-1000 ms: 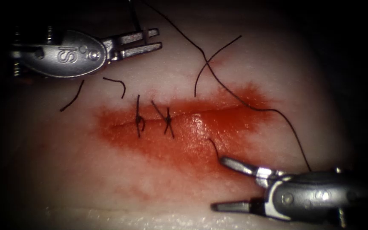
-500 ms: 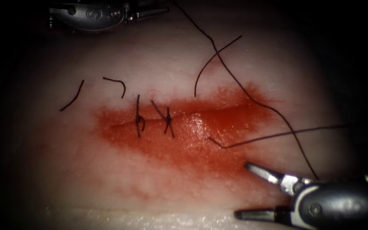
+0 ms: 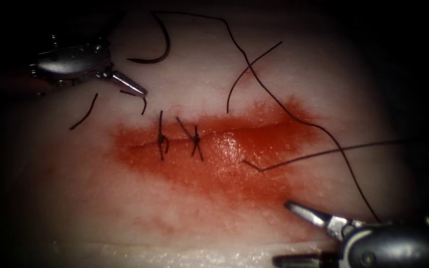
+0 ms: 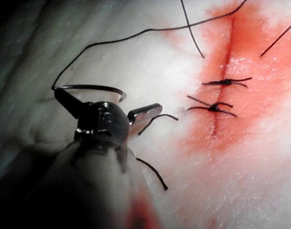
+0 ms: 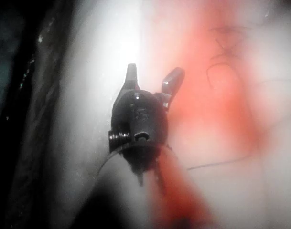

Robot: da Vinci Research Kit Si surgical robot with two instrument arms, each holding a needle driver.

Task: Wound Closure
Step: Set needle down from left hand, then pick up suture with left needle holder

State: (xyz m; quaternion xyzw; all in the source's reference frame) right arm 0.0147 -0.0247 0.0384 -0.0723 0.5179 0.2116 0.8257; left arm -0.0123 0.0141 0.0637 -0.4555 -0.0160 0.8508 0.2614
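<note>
The left tool (image 3: 120,79) hangs over the tissue (image 3: 125,208) up and left of the cut (image 3: 254,131), jaws spread wide (image 4: 108,100) and holding nothing. The curved needle (image 3: 166,44) lies free on the tissue just beyond it, not in the tissue, close to one jaw (image 4: 95,87). Its thread (image 3: 274,99) runs right and down across the cut. A second strand (image 3: 323,154) leaves the cut and runs off right. The right tool (image 3: 283,232) sits low on the right, jaws open and empty (image 5: 154,71).
Two tied stitches (image 3: 162,141) (image 3: 194,141) close the left part of the cut. Red fluid (image 3: 224,168) stains the tissue around it. Short cut ends of thread (image 3: 83,114) (image 3: 142,101) lie by the left tool, and a longer loose piece (image 3: 249,69) lies right of the needle.
The left tool went up, came back down and left, and opened; the needle it held now lies on the tissue. The right tool drew back right, and a strand stretched out from the cut.
</note>
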